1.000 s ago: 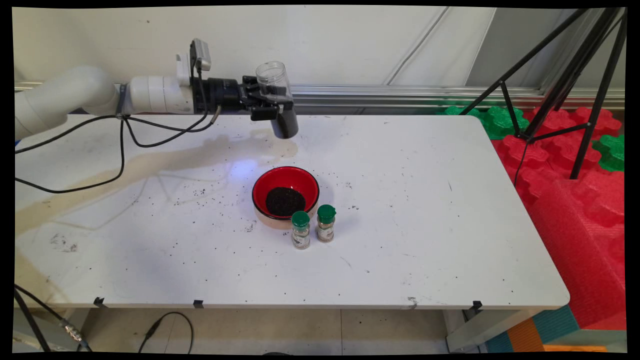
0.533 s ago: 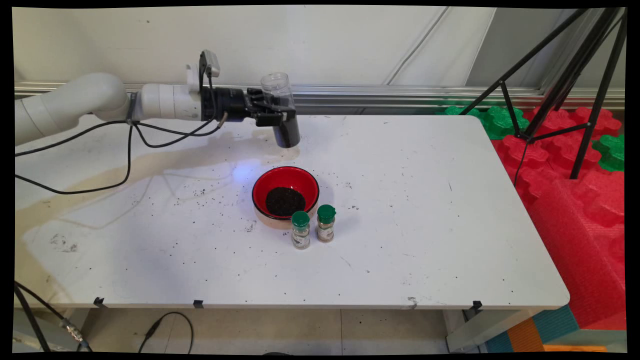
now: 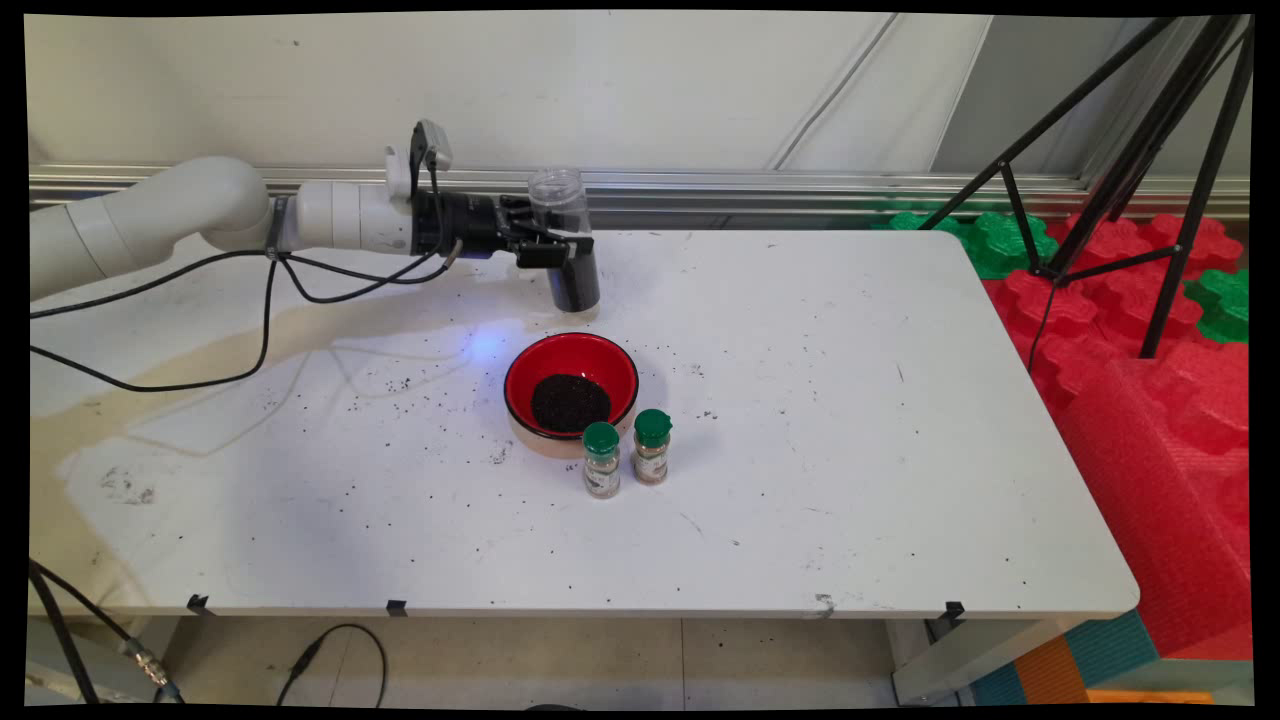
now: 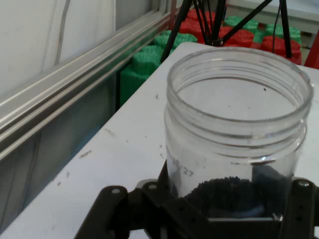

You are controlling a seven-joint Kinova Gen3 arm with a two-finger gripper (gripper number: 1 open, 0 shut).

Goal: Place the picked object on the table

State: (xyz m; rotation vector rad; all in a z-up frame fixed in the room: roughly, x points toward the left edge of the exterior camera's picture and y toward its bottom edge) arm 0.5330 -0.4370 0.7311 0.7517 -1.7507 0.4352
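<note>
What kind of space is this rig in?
Probably a robotics lab or test room: a bare white table, a black tripod beside it, and red and green foam mats on the floor.

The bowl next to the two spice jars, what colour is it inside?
Red inside the bowl, with a dark heap at its bottom; main view shows it best.

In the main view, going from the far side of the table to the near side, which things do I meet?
Clear jar held in the gripper → red bowl of dark grains → two green-capped spice jars.
</note>
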